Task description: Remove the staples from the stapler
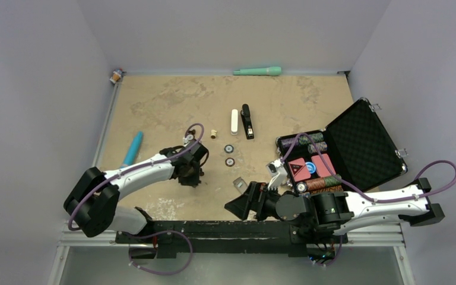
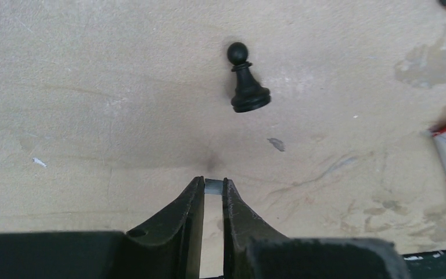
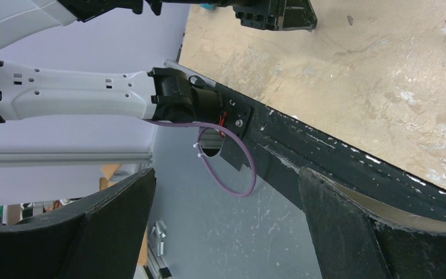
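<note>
The stapler (image 1: 247, 122) is lying on the sandy table (image 1: 166, 101) toward its far middle, just beside a white bar (image 1: 234, 121) and well apart from both arms. The left gripper (image 2: 213, 182) is pointing down at the table with its fingers narrow, pinching a thin silvery strip (image 2: 213, 186) at their tips, and a black chess pawn (image 2: 247, 87) is sitting ahead of it. The right gripper (image 3: 226, 180) is gaping wide, holding nothing and facing past the table's near edge, near an open black case (image 1: 362, 139).
</note>
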Controlling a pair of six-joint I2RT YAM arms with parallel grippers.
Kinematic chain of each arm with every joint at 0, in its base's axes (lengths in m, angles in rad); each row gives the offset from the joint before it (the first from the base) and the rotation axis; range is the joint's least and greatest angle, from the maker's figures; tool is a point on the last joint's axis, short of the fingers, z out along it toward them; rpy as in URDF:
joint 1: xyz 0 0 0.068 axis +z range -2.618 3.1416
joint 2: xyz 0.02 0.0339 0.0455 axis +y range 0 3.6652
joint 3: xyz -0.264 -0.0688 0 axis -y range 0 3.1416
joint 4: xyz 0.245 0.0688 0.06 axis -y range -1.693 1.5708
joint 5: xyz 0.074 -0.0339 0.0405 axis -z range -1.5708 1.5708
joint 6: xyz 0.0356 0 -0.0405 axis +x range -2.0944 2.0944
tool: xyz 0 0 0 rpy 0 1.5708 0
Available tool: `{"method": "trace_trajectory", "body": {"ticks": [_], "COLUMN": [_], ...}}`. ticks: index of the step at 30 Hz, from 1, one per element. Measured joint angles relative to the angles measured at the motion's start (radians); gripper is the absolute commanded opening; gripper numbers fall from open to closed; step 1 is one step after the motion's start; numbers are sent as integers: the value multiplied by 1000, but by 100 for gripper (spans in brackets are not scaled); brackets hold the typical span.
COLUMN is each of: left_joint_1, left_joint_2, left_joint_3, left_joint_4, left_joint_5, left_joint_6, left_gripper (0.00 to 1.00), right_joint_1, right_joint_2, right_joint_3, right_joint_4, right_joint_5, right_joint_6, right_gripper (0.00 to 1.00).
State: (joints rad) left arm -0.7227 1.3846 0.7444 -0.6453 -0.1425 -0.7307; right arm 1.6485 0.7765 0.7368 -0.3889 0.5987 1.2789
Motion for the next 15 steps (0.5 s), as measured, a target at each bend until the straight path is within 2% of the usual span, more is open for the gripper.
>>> {"method": "trace_trajectory", "body": {"ticks": [8, 15], "left_joint_1": [-8, -86], "left_joint_2": [-52, -49], "left_joint_3": [38, 100], "left_joint_4": [-8, -13], "left_joint_5": [66, 114], "left_joint_6": [2, 2], "left_gripper": [17, 16], "right_joint_1": [0, 0], "right_joint_2": [-27, -79], "right_joint_3": [2, 5], "right_joint_4": [-16, -29], "right_joint_5": [10, 30], "right_joint_6": [0, 0], "right_gripper": [98, 98]}}
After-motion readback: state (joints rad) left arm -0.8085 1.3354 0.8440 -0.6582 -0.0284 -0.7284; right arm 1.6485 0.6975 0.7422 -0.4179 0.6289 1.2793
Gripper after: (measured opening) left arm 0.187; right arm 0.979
